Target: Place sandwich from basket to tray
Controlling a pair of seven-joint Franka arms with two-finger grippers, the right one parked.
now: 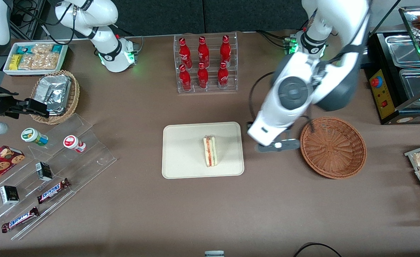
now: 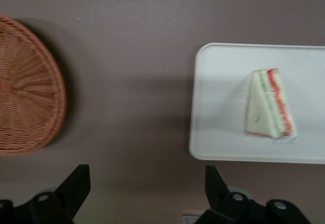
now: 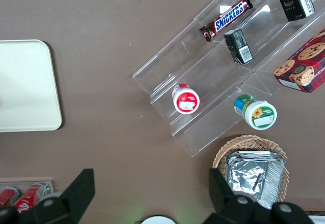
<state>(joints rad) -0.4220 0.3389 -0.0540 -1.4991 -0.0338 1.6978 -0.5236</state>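
The sandwich (image 1: 210,150) (image 2: 269,109), a white bread wedge with red, orange and green layers, lies on the cream tray (image 1: 185,150) (image 2: 223,82) near the middle. The reddish-brown wicker basket (image 1: 333,147) (image 2: 25,87) sits empty toward the working arm's end of the table. My left gripper (image 1: 277,145) (image 2: 146,170) hangs above the bare table between tray and basket. It is open, with nothing between its fingers.
A rack of red cola bottles (image 1: 205,64) stands farther from the front camera than the tray. A tan basket of foil packets (image 1: 54,96), a white snack box (image 1: 35,59) and a clear stepped stand (image 1: 53,171) lie toward the parked arm's end. A food warmer (image 1: 403,71) stands at the working arm's end.
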